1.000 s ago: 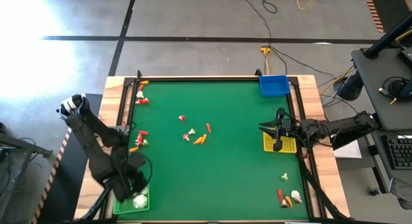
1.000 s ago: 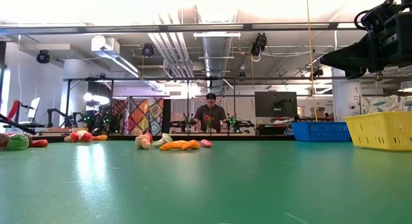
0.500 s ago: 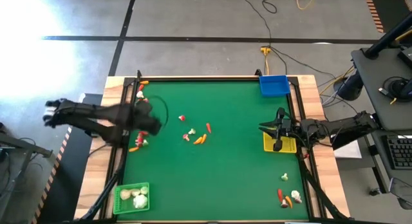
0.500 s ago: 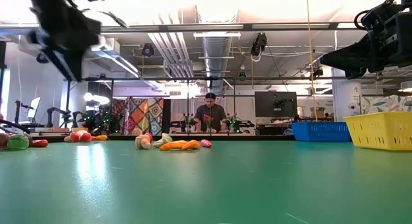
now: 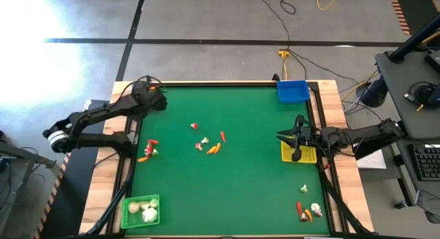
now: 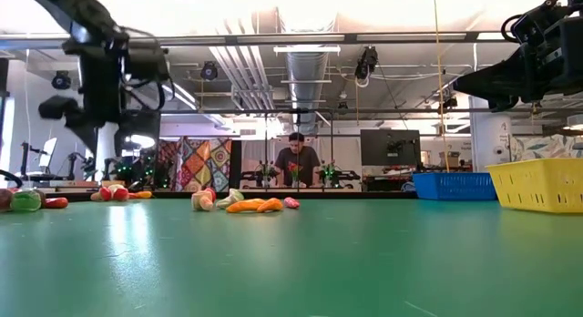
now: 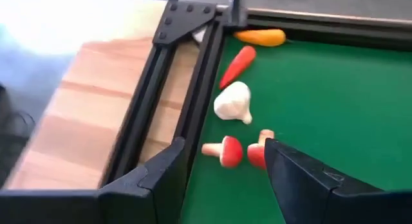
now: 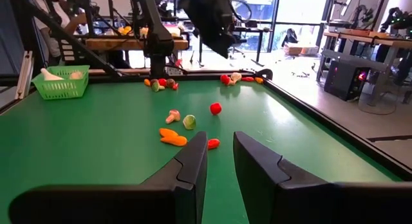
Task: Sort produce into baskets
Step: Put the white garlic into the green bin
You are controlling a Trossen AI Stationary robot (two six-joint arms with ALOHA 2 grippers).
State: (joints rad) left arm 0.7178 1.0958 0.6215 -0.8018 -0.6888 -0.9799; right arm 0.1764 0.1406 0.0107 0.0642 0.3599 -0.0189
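Note:
My left gripper [image 5: 157, 101] hangs open over the table's far left corner. Below its fingers [image 7: 225, 172] lie a whitish garlic bulb [image 7: 233, 102], two red-capped mushrooms [image 7: 222, 150], a red carrot-like stick [image 7: 237, 64] and an orange piece [image 7: 261, 36] on the green mat. The green basket [image 5: 140, 211] at the near left corner holds whitish bulbs. My right gripper [image 5: 292, 138] waits level beside the yellow basket [image 5: 306, 154], its fingers [image 8: 219, 159] a narrow gap apart and empty. The blue basket [image 5: 292, 90] stands at the far right.
More produce lies in a cluster at the left edge [image 5: 148, 151], one at the table's middle [image 5: 208, 144] and one near the right front corner [image 5: 308, 209]. A black rail [image 7: 193, 89] frames the mat. A person stands in the room beyond the table [image 6: 297, 162].
My left gripper has swung from over the green basket at the near left corner along the left side to the far left corner, rolling as it went. Its fingers stay as wide apart as before. The bulbs stay in the green basket.

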